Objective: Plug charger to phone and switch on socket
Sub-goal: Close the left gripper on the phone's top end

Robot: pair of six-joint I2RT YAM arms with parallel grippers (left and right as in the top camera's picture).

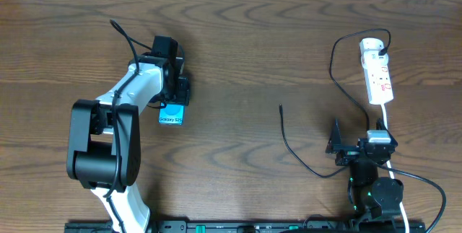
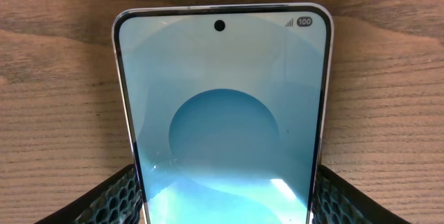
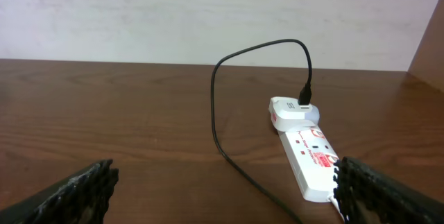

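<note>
We see dark brown wood-grain table (image 1: 238,38) filling overhead view, plain off-white wall (image 3: 173,12) right behind far edge, brown panel (image 3: 431,40) at right, soft even light.

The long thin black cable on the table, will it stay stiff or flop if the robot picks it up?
Probably floppy: the thin black cable lies in loose curves, so it would likely droop. It looks light. One end is plugged in at the white power strip, so a hard pull might drag that too.
</note>
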